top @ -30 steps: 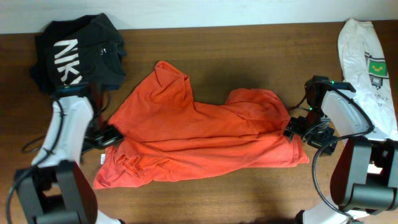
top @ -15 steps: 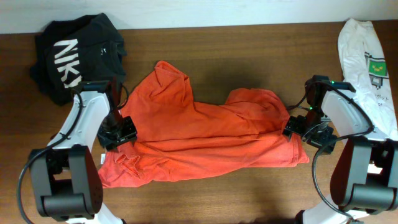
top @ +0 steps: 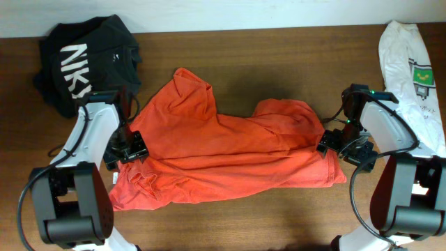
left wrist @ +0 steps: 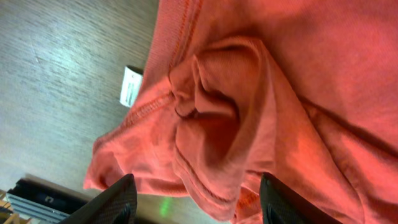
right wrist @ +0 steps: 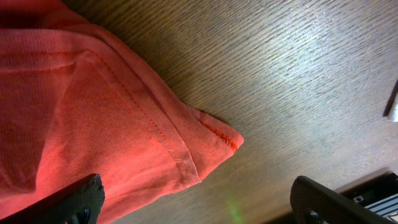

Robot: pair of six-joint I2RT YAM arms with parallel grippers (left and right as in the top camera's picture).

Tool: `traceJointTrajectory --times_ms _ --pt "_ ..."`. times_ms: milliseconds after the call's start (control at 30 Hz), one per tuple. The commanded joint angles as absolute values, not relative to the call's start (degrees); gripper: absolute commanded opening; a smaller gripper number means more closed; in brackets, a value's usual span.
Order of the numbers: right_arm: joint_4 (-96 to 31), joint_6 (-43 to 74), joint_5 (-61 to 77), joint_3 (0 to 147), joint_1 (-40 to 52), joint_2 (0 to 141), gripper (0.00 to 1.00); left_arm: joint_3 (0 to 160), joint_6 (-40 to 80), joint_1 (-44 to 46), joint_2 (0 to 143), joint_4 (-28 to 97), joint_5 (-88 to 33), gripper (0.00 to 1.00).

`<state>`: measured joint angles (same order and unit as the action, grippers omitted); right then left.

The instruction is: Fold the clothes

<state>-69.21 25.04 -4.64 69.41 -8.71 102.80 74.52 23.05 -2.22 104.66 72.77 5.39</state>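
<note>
Nearest you, the shirt (top: 230, 153) sprawls across the middle of the table (top: 279, 223), orange-red and crumpled, its long near edge running left to right and bunching into soft folds at the left end. A small white label (left wrist: 130, 86) pokes out from under that left end, flat on the wood. Just beyond it, your left gripper (left wrist: 198, 186) is above the shirt's left edge. Its fingers stand apart, and a puckered lump of cloth with a stitched hem sits ahead of them and runs down into the gap. The cloth looks loose there, not pinched, though you can't tell whether either finger brushes it. Over on the other side, your right gripper (right wrist: 196, 193) is spread as wide as it goes at the shirt's right end. The stitched corner points out into the gap between the fingers and lies flat on the wood, and nothing is gripped. Look farther back and the shirt climbs to a tall peak left of centre, dips, then rounds into a lower hump toward the right, all of it one wrinkled layer over another. At the far left corner a black top (top: 87, 59) with big white letters lies heaped just beside your left arm (top: 90, 132), near the shirt's peak but apart from it. At the far right edge a white top (top: 411, 70) with a small green print lies stretched out long, well apart from the shirt.
</note>
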Motion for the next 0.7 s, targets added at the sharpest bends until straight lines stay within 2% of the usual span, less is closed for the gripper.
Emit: traceJointTrajectory --times_ms 0,67,100,133,167,200,233,367,667 --pt "-69.5 24.8 -4.5 69.5 -9.0 101.6 0.99 71.0 19.8 -2.4 105.3 70.5 1.6 0.61" --pt "-69.5 24.8 -4.5 69.5 -9.0 101.6 0.99 68.1 19.8 -2.4 105.3 67.9 -0.3 0.49" --pt "-69.5 24.8 -4.5 69.5 -9.0 101.6 0.99 67.0 19.8 -2.4 105.3 67.1 -0.7 0.4" --pt "-69.4 24.8 -4.5 69.5 -9.0 101.6 0.99 66.8 19.6 -2.4 105.3 67.0 -0.5 0.24" --pt "-69.4 24.8 -4.5 69.5 -9.0 101.6 0.99 66.8 19.6 -2.4 105.3 66.7 -0.2 0.14" --pt "-69.4 24.8 -4.5 69.5 -9.0 101.6 0.99 66.8 19.6 -2.4 105.3 66.4 -0.1 0.09" --pt "-69.4 24.8 -4.5 69.5 -9.0 101.6 0.99 67.0 19.6 -2.4 105.3 66.0 -0.1 0.0" --pt "-69.4 24.9 -4.5 69.5 -9.0 101.6 0.99 71.1 19.6 -2.4 105.3 65.1 -2.7 0.0" --pt "-69.6 24.9 -4.5 69.5 -9.0 101.6 0.99 71.2 23.0 -2.4 105.3 45.6 -3.4 0.01"
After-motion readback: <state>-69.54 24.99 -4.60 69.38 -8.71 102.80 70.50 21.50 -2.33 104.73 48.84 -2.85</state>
